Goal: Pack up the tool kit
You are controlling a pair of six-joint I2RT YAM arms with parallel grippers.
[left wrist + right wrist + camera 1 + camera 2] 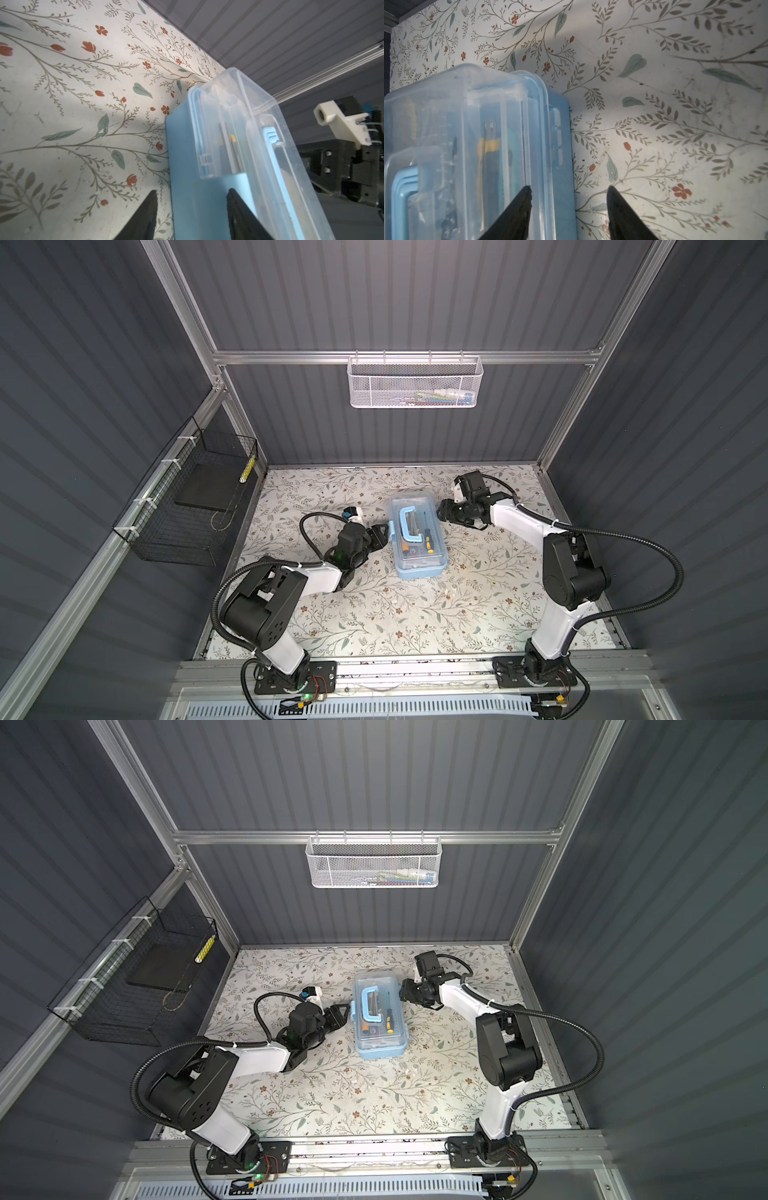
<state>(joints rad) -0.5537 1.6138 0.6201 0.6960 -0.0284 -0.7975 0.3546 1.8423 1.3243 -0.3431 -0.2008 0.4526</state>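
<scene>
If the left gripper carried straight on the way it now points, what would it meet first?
The box. The left gripper, jaws open, points straight at the box's blue side from close by, so that side would most likely be met first. Whether a finger already touches it I cannot tell.

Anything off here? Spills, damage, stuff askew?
Nothing spilled or broken. The box sits slightly skewed on the table, lid down, tools inside. One oddity: a yellow-black item sits in the black basket, outside the kit; too small to identify.
</scene>
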